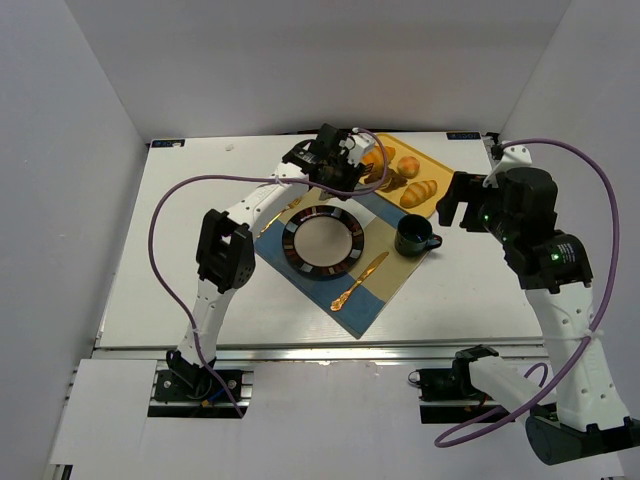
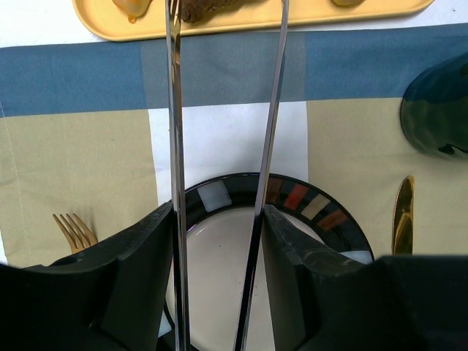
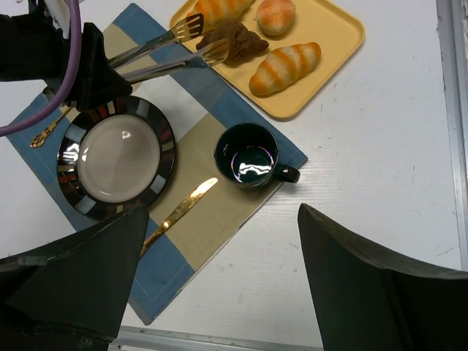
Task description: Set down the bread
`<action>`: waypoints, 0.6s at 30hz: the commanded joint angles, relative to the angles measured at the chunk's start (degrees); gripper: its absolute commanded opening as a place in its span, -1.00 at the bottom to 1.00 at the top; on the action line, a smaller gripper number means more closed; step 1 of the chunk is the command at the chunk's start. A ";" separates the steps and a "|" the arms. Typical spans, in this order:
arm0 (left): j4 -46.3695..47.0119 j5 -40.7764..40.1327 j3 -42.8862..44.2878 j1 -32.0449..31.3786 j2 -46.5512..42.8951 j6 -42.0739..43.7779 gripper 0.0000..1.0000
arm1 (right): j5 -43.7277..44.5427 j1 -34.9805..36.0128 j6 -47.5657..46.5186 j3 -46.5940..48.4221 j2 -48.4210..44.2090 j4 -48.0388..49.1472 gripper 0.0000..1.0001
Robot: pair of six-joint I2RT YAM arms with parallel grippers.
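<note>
At the yellow rectangular plastic tray [image 3: 333, 44], dark chocolate-brown lumpy bread [image 3: 235, 38] sits at the spread tips of long steel tongs [image 3: 210, 51], apparently lined up for pickup. Left gripper [image 2: 217, 216] is clamped on the tongs' arms to work them; right gripper [image 3: 223, 212] hangs with jaws apart and empty, well clear.

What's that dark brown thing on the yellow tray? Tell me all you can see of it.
The bread is a small, lumpy, chocolate-brown pastry, matte and darker than its neighbours. It lies on the yellow tray between two golden croissants, near a round bun. Metal tongs reach toward it; one tip seems to touch its edge.
</note>
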 commanded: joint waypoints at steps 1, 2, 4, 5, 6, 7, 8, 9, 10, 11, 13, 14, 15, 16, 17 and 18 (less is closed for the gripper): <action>1.52 0.29 2.29 -0.35 -0.60 1.02 0.18 | 0.24 0.17 -0.30 -0.57 -0.10 1.68 0.79; 1.70 0.46 2.21 -0.27 -0.60 1.02 0.19 | 0.15 0.26 -0.30 -0.66 -0.10 1.68 0.79; 2.05 0.29 2.03 -0.35 -0.51 1.28 0.20 | -0.03 0.17 -0.30 -0.92 0.08 1.95 0.79; 2.05 0.37 2.20 -0.27 -0.34 1.46 0.21 | -0.11 0.17 -0.30 -1.01 0.25 2.03 0.79; 2.14 0.29 2.29 -0.27 -0.07 1.63 0.22 | -0.20 0.26 -0.30 -1.19 0.25 2.21 0.79; 2.31 0.29 2.38 -0.35 0.02 1.81 0.22 | -0.38 0.17 -0.30 -1.27 0.43 2.30 0.79; 2.32 0.20 2.64 -0.27 0.19 1.90 0.23 | -0.46 0.26 -0.30 -1.36 0.43 2.39 0.79; 2.40 0.37 2.73 -0.35 0.63 1.99 0.23 | -0.55 0.26 -0.30 -1.45 0.52 2.47 0.79; 2.75 0.46 2.73 -0.27 0.81 2.08 0.23 | -0.64 0.26 -0.30 -1.45 0.60 2.56 0.79; 2.76 0.55 2.91 -0.35 0.98 2.16 0.24 | -0.73 0.26 -0.30 -1.62 0.61 2.65 0.79; 2.76 0.46 3.17 -0.27 1.86 2.16 0.26 | -0.73 0.26 -0.30 -1.71 0.78 2.74 0.79; 2.76 0.55 3.17 -0.35 2.12 2.42 0.28 | -0.73 0.26 -0.30 -1.80 0.69 2.74 0.79; 2.76 0.64 3.17 -0.27 2.39 2.34 0.29 | -0.73 0.17 -0.30 -1.80 0.69 2.74 0.79; 3.02 0.73 3.26 -0.27 3.00 2.43 0.29 | -0.73 0.17 -0.30 -1.89 0.69 2.65 0.79; 2.93 1.07 3.43 -0.27 3.27 2.43 0.29 | -0.73 0.26 -0.30 -1.98 0.69 2.74 0.79; 3.02 1.08 3.87 -0.35 3.62 2.43 0.29 | -0.73 0.26 -0.30 -2.33 0.69 2.74 0.79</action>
